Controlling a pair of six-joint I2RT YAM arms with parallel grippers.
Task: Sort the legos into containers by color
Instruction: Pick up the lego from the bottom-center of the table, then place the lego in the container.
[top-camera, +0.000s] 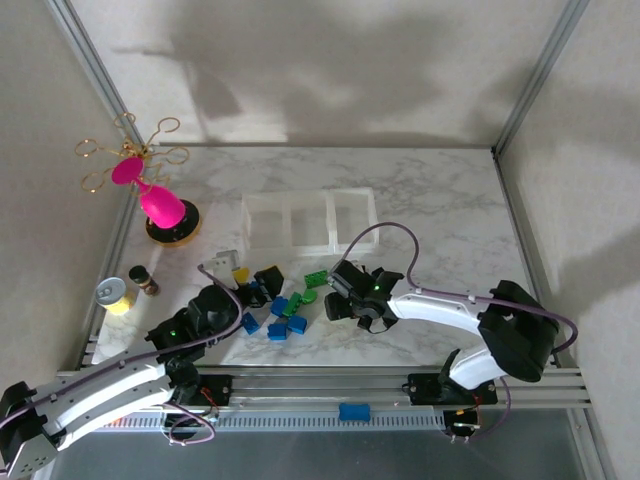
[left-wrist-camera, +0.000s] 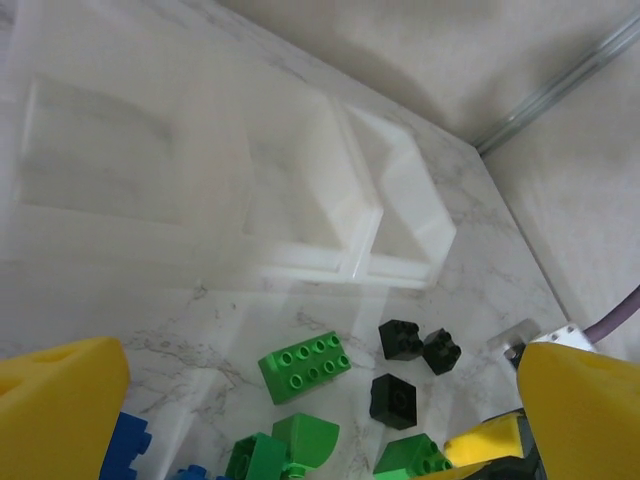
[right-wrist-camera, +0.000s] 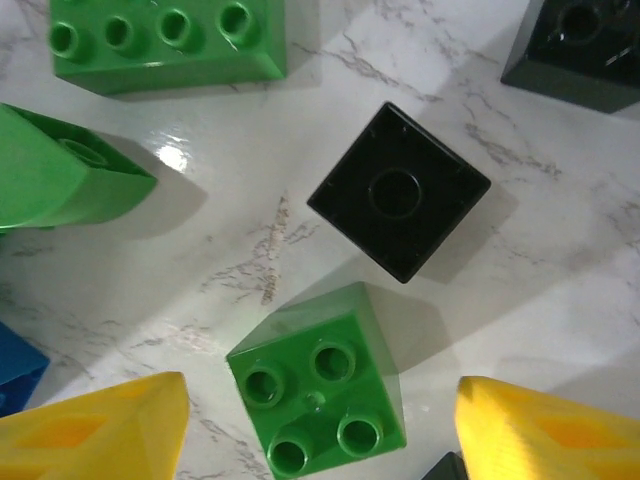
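**Location.** The legos (top-camera: 285, 305) lie loose in a cluster on the marble surface (top-camera: 430, 200), between the two hands. The containers (top-camera: 310, 247), three joined translucent trays, stand beyond the cluster and apart from it.

**Hand state.** The right hand (right-wrist-camera: 320, 440) is released. Its yellow fingers (right-wrist-camera: 90, 430) stand either side of a green four-stud brick (right-wrist-camera: 318, 395) and touch neither wall. The left hand (left-wrist-camera: 322, 410) is also released. It hovers at the left side of the cluster with nothing gripped.

**Handling.** Each brick is judged light, rigid and smooth-walled. It is likely to skate on the glossy surface if pushed from one side.
- Take hold on two opposite flat side walls, below the studs.
- The green four-stud brick sits turned at an angle to the finger line. Closing as posed is likely to meet its corners and spin it, so square the wrist first.
- A black square brick (right-wrist-camera: 398, 190) lies just beside the green one, across a narrow gap. Keep the fingers off it.

**Limits of view.**
- The right wrist view cuts off the near edge of the green brick and the lower parts of both fingers.
- In the left wrist view the containers are washed out by glare, and what the trays hold cannot be told.
- From above, both hands cover part of the cluster, so the brick count is uncertain.
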